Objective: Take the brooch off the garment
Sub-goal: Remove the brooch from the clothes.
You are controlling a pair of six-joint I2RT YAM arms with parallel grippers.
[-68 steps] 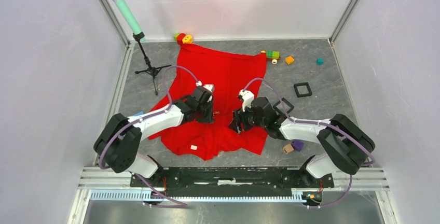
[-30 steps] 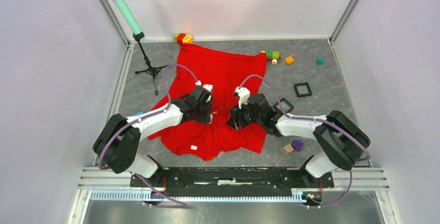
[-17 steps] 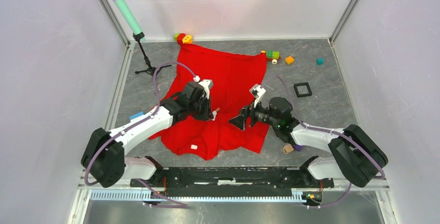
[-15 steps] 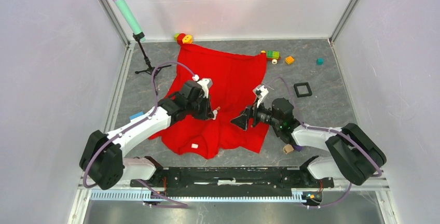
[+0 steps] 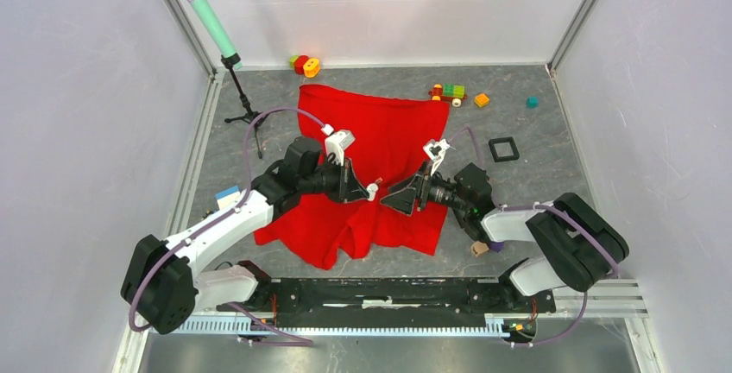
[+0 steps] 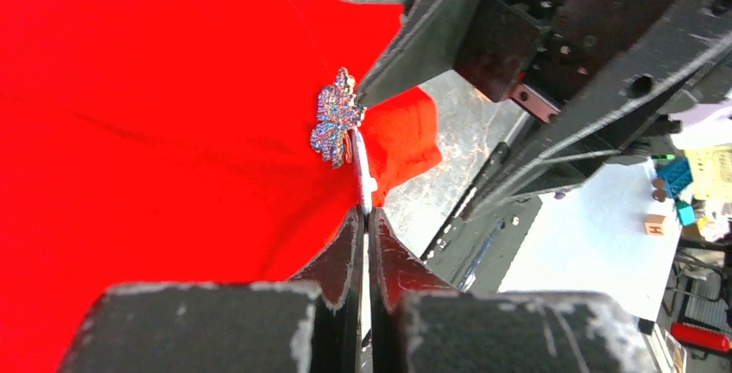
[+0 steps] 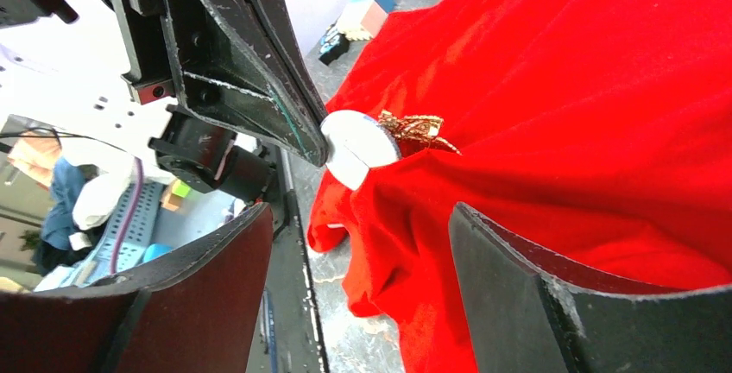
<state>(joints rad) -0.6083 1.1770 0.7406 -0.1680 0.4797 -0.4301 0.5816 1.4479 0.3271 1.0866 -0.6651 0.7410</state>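
The garment is a big red cloth spread across the middle of the table, pulled up into a peak between my two arms. At that peak sits the brooch, tiny, glittering and jagged, which shows gold in the right wrist view. It is against the cloth, with a white round disc beside it. My left gripper is shut on the disc's thin edge, and it hangs above the table. My right gripper faces it from the right, open, with cloth between its fingers but not pinched.
A black square frame lies right of the cloth. Toy blocks and small cubes are scattered along the back. A teal microphone on a tripod stands back left. Purple and tan blocks lie under my right arm.
My left gripper has risen with the disc, lifting the cloth and dragging its near-left corner inward. My right gripper has opened wider and tilted up.
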